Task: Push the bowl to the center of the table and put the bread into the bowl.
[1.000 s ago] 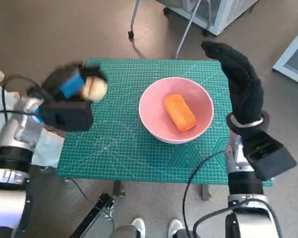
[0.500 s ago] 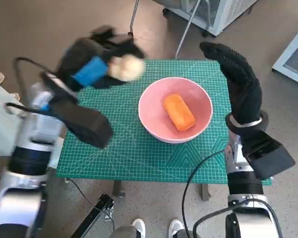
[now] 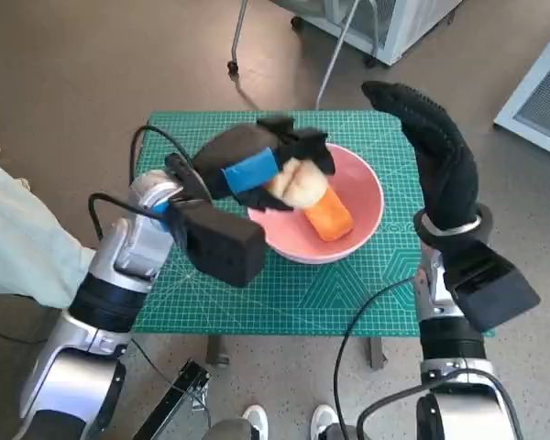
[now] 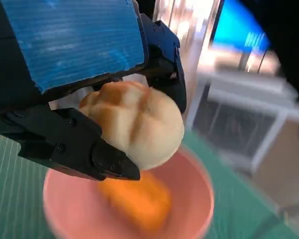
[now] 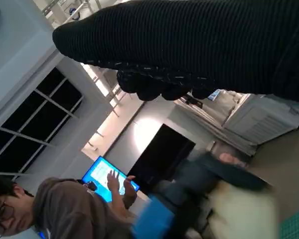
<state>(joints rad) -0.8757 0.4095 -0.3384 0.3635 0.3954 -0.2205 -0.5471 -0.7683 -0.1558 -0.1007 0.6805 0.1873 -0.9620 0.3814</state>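
No legible text, label, brand or number in any view, green cutting mat printed with grid lines only (markings too small to read), blue screen blurred, content unreadable

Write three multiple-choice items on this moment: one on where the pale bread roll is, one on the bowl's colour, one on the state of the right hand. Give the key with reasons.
1. Where is the pale bread roll?
A. Lying on the green mat beside the bowl
B. Held in the left hand above the bowl
C. On the floor beneath the table

2. What colour is the bowl?
A. Pink
B. White
C. Blue

3. What is the state of the right hand?
A. Holding the orange bread
B. Pressing down on the bowl's rim
C. Raised and holding nothing

Key: 1 B, the left wrist view shows the black fingers round the roll with the bowl below. 2 A, both the head and left wrist views show it pink. 3 C, the head view shows the glove upright beside the bowl, while the orange bread lies in the bowl.
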